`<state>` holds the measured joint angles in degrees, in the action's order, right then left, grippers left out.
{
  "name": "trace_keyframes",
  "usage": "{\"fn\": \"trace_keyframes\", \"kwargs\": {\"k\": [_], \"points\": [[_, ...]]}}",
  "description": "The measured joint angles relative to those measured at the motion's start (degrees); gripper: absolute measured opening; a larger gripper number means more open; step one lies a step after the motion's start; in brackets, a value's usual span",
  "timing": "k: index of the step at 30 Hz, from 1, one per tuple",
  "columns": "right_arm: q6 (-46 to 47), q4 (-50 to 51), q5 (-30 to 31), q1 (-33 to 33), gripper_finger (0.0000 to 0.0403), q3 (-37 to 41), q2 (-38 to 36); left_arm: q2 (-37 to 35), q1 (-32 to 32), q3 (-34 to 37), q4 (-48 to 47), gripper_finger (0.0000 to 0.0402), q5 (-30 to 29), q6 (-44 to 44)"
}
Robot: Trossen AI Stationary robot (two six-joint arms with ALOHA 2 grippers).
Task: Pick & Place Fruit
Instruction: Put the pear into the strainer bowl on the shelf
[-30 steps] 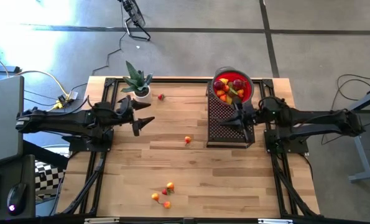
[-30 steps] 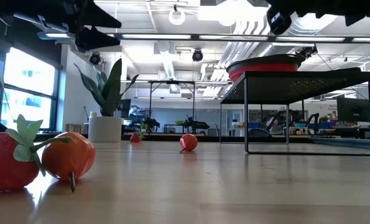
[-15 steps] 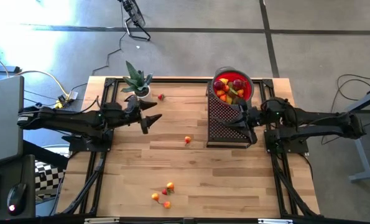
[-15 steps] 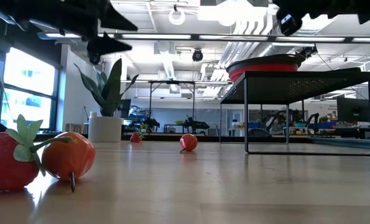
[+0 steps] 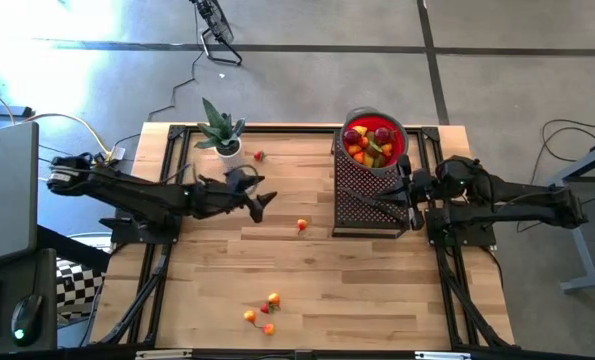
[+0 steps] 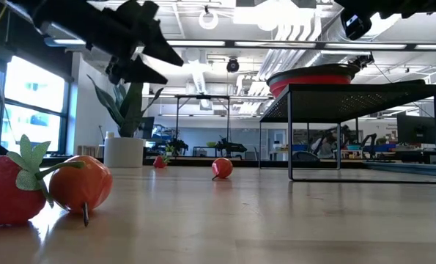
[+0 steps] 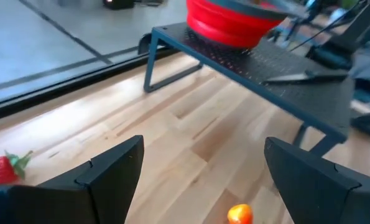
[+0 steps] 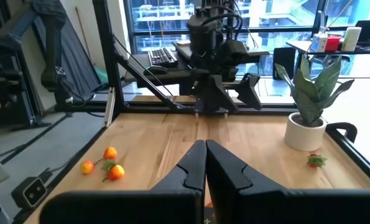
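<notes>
In the high view, the left arm is seen stretched from the frame's left edge toward centre, with the left gripper (image 5: pixel 264 203) held above the wooden table (image 5: pixel 307 290), fingers spread wide and nothing between them. Upper left of the table, a potted plant (image 5: pixel 220 132) is seen, with a strawberry (image 5: pixel 260 155) lying just beside it. A single orange fruit (image 5: pixel 302 225) is found near mid-table, just right of the left gripper; in the left wrist view it (image 7: pixel 239 214) shows at the bottom edge between the spread fingers (image 7: pixel 110 171). A cluster of small fruits (image 5: pixel 263 312) is placed at lower centre, well apart from both grippers; in the low view a strawberry and an orange one fill the lower left corner. Right of centre, a black mesh rack (image 5: pixel 369 200) is set, with a red bowl (image 5: pixel 375 138) full of fruit on its far end. A knife (image 7: pixel 300 77) is seen lying on the rack in the left wrist view. The right gripper (image 5: pixel 408 186) is held over the rack's right side, fingers pressed together, empty.
</notes>
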<state>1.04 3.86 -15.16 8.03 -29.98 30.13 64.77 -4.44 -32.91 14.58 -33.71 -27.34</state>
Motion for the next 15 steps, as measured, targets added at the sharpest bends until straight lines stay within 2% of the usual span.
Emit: {"fn": "trace_keyframes", "kwargs": {"k": [6, 11, 15], "points": [[0.63, 0.17, 0.01, 0.00, 0.0003, 0.00, 0.01, 6.24, -5.32, -7.97, -10.08, 0.0328, -7.54, -4.39], [1.44, 0.54, 0.01, -0.04, 0.0003, 0.00, 0.09, 11.93, -8.44, -14.40, -17.41, 0.0328, -8.79, -6.18], [2.14, 0.55, 0.00, -0.04, 0.0003, 0.00, 0.09, 16.86, -9.19, -18.11, -18.17, 0.0328, -8.94, -7.41]]}}
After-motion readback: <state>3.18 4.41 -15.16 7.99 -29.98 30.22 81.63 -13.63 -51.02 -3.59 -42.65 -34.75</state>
